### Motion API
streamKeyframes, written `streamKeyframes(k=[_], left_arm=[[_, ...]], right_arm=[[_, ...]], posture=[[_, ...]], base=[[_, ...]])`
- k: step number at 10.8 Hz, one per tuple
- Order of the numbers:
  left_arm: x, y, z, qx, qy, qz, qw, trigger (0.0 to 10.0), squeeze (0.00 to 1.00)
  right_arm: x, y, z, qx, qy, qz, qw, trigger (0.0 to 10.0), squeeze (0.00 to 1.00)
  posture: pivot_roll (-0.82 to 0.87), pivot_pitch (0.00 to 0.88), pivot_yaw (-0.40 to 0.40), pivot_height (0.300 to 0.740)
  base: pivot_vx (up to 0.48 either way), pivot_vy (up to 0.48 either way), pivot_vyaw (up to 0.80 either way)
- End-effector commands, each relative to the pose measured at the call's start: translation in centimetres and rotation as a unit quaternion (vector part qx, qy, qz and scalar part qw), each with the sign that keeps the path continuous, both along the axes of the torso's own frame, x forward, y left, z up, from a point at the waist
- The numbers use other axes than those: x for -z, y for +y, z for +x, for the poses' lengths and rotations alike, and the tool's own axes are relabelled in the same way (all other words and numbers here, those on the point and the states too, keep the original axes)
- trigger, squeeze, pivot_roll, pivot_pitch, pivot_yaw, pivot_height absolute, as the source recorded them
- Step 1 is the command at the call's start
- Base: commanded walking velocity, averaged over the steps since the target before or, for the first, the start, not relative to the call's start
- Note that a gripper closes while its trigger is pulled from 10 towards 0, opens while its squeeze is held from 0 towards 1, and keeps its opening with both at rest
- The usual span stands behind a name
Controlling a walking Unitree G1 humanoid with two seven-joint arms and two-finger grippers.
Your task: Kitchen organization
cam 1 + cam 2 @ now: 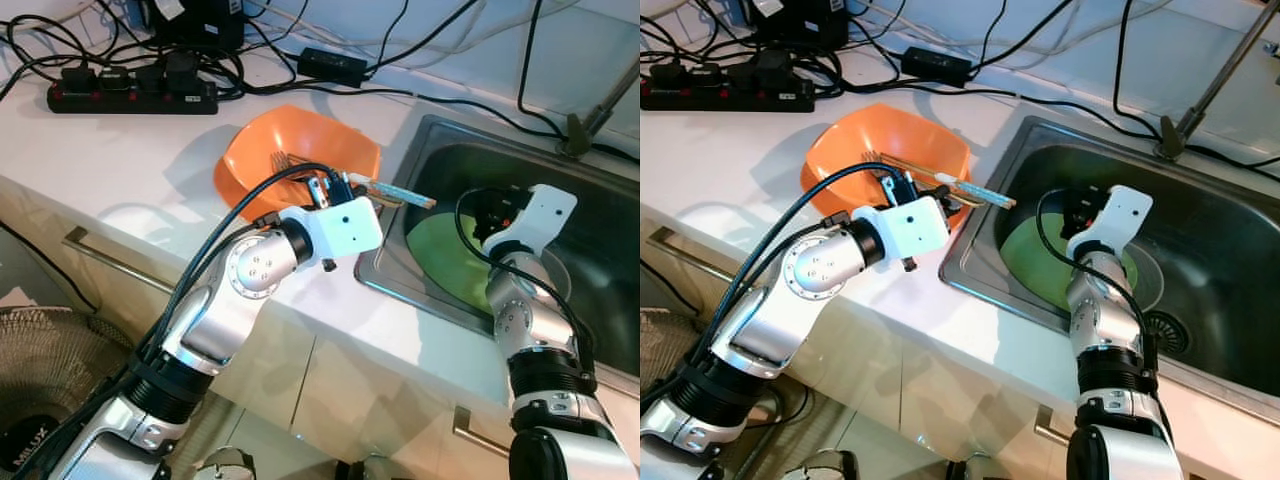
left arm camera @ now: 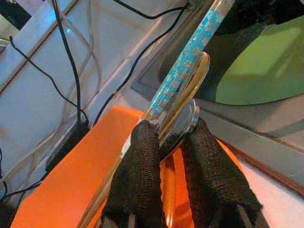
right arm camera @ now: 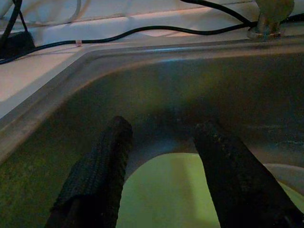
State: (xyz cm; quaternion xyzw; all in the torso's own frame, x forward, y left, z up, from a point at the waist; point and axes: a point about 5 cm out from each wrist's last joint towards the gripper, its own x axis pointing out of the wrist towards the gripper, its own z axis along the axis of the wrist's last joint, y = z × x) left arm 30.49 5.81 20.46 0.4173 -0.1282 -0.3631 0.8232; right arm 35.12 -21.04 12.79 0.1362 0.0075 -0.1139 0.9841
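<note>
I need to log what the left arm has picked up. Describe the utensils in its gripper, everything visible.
The left gripper is shut on a bundle of utensils: a shiny metal handle with a rounded end is between the black fingers. A clear stick with blue speckled pattern lies outside them, behind the left finger. They lie nearly level, their free ends reaching from above the orange bowl across the sink rim. How many pieces are in the bundle is unclear.

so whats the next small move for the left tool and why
Probably lift the cutlery a little higher. The left tool is shut on it just above the orange bowl, handles pointing over the sink rim where the green plate lies.
</note>
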Motion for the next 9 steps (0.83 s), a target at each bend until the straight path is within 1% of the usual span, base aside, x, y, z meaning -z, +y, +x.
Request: streamKeyframes(k=[1, 2, 3, 5, 7, 8, 9], left_arm=[[-0.1, -0.3, -0.1, 0.003, -0.001, -0.002, 1.000, 10.0, 0.00], [-0.4, -0.4, 0.0, 0.003, -0.011, -0.010, 1.000, 10.0, 0.00], [-1.6, -0.4, 0.1, -0.002, -0.037, -0.037, 0.999, 10.0, 0.00], [-3.1, 0.1, 0.4, -0.021, -0.069, -0.077, 0.994, 10.0, 0.00], [-2.9, 0.2, 0.5, -0.024, -0.069, -0.072, 0.995, 10.0, 0.00], [-2.8, 0.2, 0.5, -0.025, -0.067, -0.074, 0.995, 4.6, 0.00], [-2.7, 0.3, 0.5, -0.023, -0.063, -0.079, 0.995, 0.0, 0.00]], right_arm=[[0.0, -0.2, 0.0, 0.007, -0.001, 0.004, 1.000, 10.0, 0.00], [0.0, -0.3, 0.0, 0.007, -0.002, 0.004, 1.000, 10.0, 0.00], [0.0, -0.3, 0.0, 0.008, -0.002, 0.004, 1.000, 10.0, 0.00], [0.0, -0.3, 0.0, 0.009, -0.001, 0.004, 1.000, 10.0, 0.00], [0.0, -0.2, 0.0, 0.008, -0.001, 0.004, 1.000, 10.0, 0.00], [0.0, -0.3, 0.0, 0.008, -0.001, 0.003, 1.000, 10.0, 0.00], [0.0, -0.3, 0.0, 0.009, -0.001, 0.003, 1.000, 10.0, 0.00]], posture=[[0.04, 0.071, -0.120, 0.740], [0.04, 0.071, -0.120, 0.740], [0.04, 0.070, -0.118, 0.740], [0.04, 0.069, -0.119, 0.740], [0.04, 0.070, -0.119, 0.740], [0.04, 0.068, -0.119, 0.740], [0.04, 0.067, -0.120, 0.740]], base=[[0.000, 0.000, 0.00], [0.000, 0.000, 0.00], [0.000, 0.000, 0.00], [0.000, 0.000, 0.00], [0.000, 0.000, 0.00], [0.000, 0.000, 0.00], [0.000, 0.000, 0.00]])
